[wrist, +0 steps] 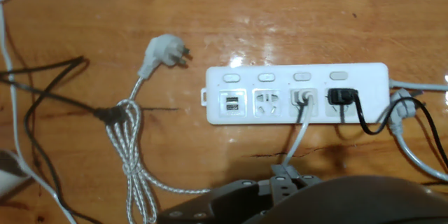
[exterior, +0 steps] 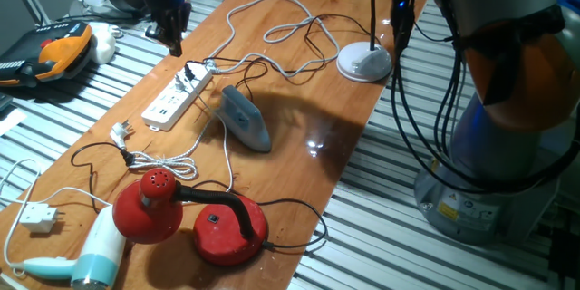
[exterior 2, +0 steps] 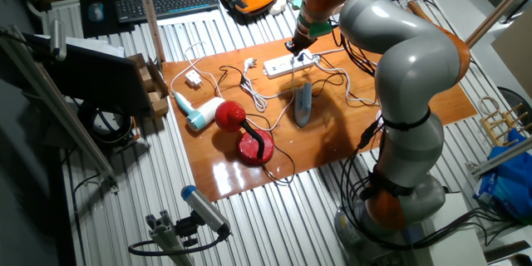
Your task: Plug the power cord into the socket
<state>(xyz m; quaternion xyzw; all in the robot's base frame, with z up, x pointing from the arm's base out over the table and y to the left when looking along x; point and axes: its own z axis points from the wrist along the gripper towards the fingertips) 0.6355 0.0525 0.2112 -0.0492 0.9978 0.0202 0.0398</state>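
The socket, a long white power strip (wrist: 294,77), lies on the wooden table and also shows in one fixed view (exterior: 172,104) and the other fixed view (exterior 2: 287,66). The power cord's small white plug (wrist: 302,98) sits in the strip's third outlet. Its thin white cable (wrist: 297,136) runs down toward my fingertips. My gripper (wrist: 288,176) hangs high above the strip. The fingertips are shut, well above the cable. They do not pinch it.
A black plug (wrist: 341,96) fills the fourth outlet. A bundled cord with a grey-white plug (wrist: 164,49) lies left of the strip. A blue-grey iron (exterior: 245,118) lies beside it. A red lamp (exterior: 227,227), a hair dryer (exterior: 95,254) and a white lamp base (exterior: 364,62) stand around.
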